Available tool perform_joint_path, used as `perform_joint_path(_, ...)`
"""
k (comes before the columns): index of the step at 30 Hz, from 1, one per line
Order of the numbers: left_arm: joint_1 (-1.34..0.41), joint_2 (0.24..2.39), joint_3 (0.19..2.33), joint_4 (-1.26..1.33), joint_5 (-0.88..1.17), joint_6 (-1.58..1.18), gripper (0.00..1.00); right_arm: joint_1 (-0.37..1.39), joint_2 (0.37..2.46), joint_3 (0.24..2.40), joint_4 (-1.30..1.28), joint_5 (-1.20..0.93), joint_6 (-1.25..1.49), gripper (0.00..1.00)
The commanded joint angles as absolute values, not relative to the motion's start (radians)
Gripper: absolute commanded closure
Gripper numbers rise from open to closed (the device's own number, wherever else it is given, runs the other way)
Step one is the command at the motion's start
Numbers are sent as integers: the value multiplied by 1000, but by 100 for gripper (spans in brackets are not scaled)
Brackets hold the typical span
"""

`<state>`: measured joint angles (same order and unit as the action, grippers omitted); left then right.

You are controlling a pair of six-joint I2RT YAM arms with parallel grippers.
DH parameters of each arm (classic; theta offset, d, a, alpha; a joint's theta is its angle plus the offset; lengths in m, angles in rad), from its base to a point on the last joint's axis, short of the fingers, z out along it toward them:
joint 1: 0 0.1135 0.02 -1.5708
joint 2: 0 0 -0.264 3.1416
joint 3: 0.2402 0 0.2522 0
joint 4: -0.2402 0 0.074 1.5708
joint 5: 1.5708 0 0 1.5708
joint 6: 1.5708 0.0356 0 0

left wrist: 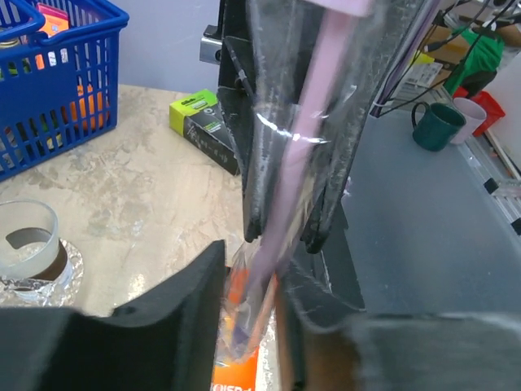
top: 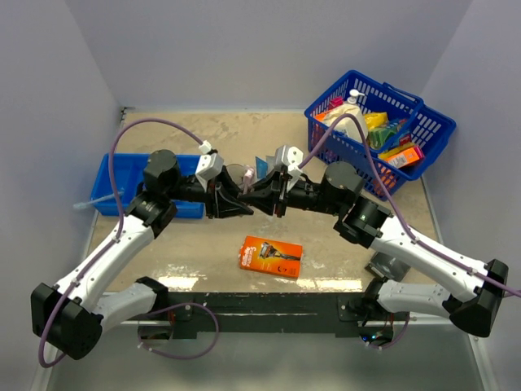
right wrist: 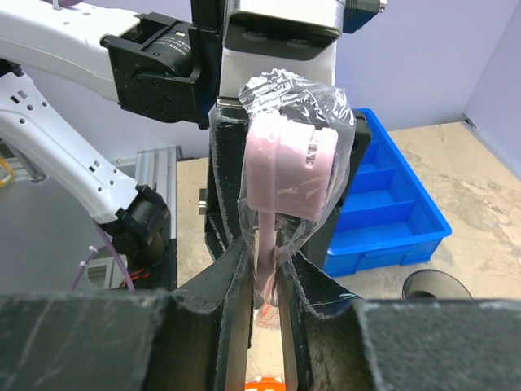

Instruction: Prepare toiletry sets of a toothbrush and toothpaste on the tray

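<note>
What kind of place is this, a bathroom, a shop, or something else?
Most likely a robotics lab test station: a left arm and right arm bolted at the table edge, plain partition walls around it, and a blue basket of packaged goods staged as props.

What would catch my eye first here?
The left gripper and right gripper meet in the middle, both closed on one pink toothbrush in a clear wrapper. Next come the blue basket of bright packages at the far right, and the orange razor pack lying alone in front.
</note>
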<state>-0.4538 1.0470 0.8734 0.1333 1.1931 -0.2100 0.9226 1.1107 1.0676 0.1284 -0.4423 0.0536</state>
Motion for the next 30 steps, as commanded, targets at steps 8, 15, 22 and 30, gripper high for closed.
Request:
perform_joint_path(8,-460,1060,864,149,1218,-193,93,920,1104,1111,137,-430,63,65)
perform_joint_path(15,-460,1048,894,16,1080,-71,100,920,1053,1088,98,-286,93,32)
perform_joint_path(22,-482,1043,908,-176,597,89,100,920,1025,1149,-32,53,184,24)
perform_joint_path(30,-581,1008,887,-198,336,141,100,919,1155,1333,-234,136,196,29)
